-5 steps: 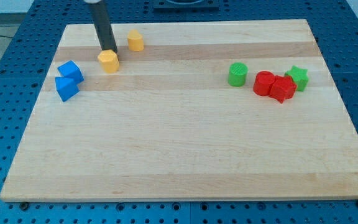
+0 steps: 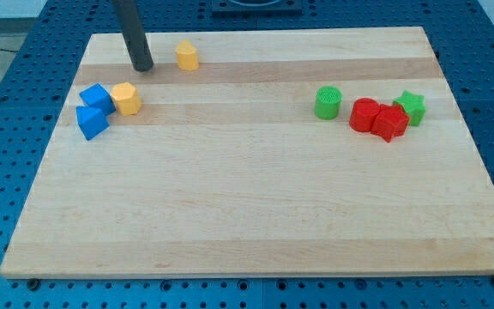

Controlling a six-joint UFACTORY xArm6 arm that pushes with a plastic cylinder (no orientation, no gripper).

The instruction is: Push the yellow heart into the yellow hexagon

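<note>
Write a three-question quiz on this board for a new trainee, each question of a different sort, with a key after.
1. True or false: my tip is touching the yellow block beside the blue blocks.
2. Multiple choice: which block lies nearest the green cylinder? A) the green star B) the red cylinder C) the small yellow block near the view's top.
3. Fill in: the yellow block at the view's left rests against the upper ____ block.

Key
1. False: my tip stands apart, above and to the view's right of it.
2. B
3. blue
</note>
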